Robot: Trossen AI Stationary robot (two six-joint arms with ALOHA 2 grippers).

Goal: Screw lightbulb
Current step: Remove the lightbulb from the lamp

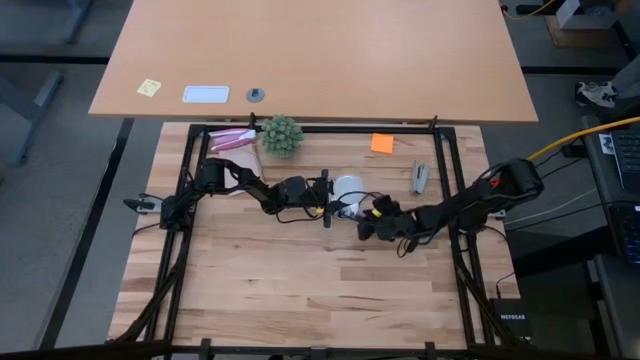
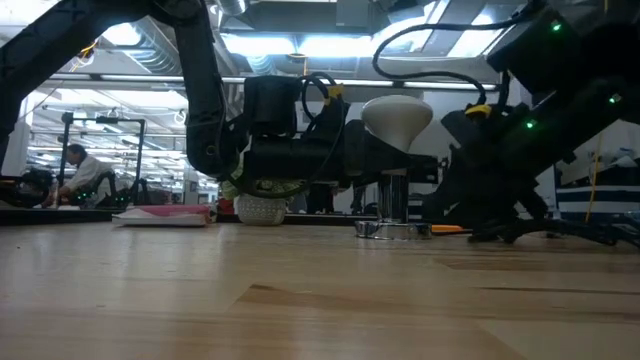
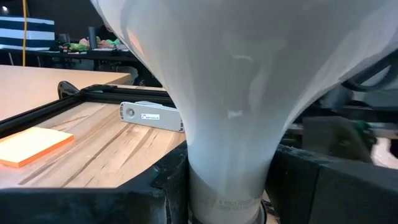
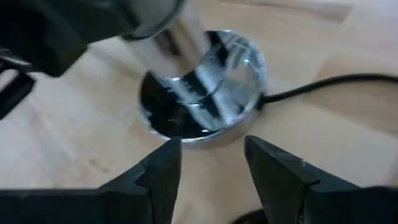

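The white lightbulb [image 1: 348,186] stands upright at mid-table, dome up [image 2: 398,115], its narrow base down in the stem of a round silvery socket disc [image 2: 393,229] that has a black cord [image 4: 323,86]. My left gripper [image 1: 330,199] reaches in level from the table's left and is shut on the bulb. Just right of the socket and nearer the table's front, my right gripper [image 1: 368,222] slants down at the disc [image 4: 205,93]. It is open, its fingertips [image 4: 166,163] short of the rim, nothing between them. My left gripper pinches the lightbulb's narrow neck [image 3: 227,186], just under the flaring dome, between its two fingers [image 3: 163,186], one on each side. The fingers come in level from the table's left, across the upright bulb. The bulb stands straight over the socket, dome above the fingers.
A small green plant [image 1: 281,134] and a pink packet [image 1: 232,140] sit at the far left. An orange note [image 1: 382,143] and a grey-white stapler-like object [image 1: 420,177] lie at the far right. A black frame [image 1: 445,190] borders the table. Bare wood lies toward the near edge.
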